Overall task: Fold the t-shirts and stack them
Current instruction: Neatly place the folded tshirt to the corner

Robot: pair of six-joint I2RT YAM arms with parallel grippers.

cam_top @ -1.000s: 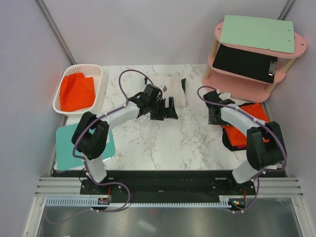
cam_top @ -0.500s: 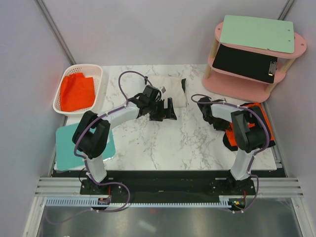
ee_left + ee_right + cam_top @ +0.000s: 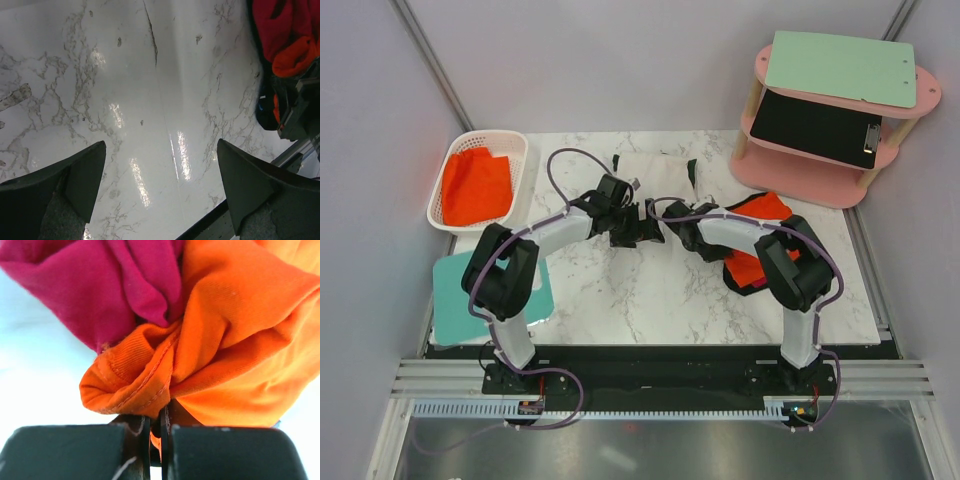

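Orange t-shirt (image 3: 240, 340): bunched against crimson cloth (image 3: 100, 285).
Right gripper (image 3: 161, 427): my fingers clamped tight on its folded edge.
Left gripper (image 3: 162, 175): my fingers spread wide, empty, above marble table (image 3: 150, 100).

The right gripper (image 3: 161, 426), pinching the crumpled orange and magenta cloth bundle (image 3: 761, 207), has swung from the right edge of the white marble table (image 3: 650, 290) toward its middle, dragging the bundle leftward.
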